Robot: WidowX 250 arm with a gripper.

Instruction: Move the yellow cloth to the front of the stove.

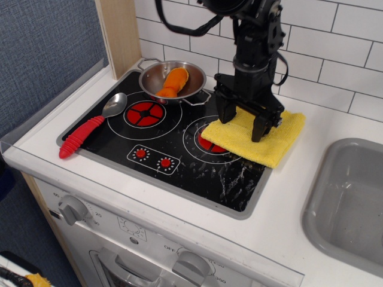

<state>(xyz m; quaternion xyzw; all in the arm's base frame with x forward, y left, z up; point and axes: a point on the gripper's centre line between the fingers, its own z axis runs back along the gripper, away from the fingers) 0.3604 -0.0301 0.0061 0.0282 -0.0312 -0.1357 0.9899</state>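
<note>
Black two-finger gripper (240, 124) is down on the bright yellow fuzzy terry cloth (272, 139), jaws spread wide, one finger at the cloth's left edge, the other planted mid-cloth, nothing pinched yet. Cloth sits at the back-right of the black glossy toy cooktop w/ red burner rings (173, 146), half over the right burner, half hanging onto the white counter (287, 203) toward the grey sink basin (350, 197). Handling call: it's soft, light, floppy, so it'll bunch and fold rather than slide stiff; the fuzzy nap should give the fingers decent bite, no slip worry, nothing fragile. Best hold looks like a pinch of gathered fabric near the middle or the left edge where the fingers already straddle, then lift enough that the trailing corner doesn't drag. Front strip of the cooktop by the small red dials looks free. Steel pan w/ orange toy food (172, 79) and red-handled spoon (90, 127) are well apart, not in the way.
</note>
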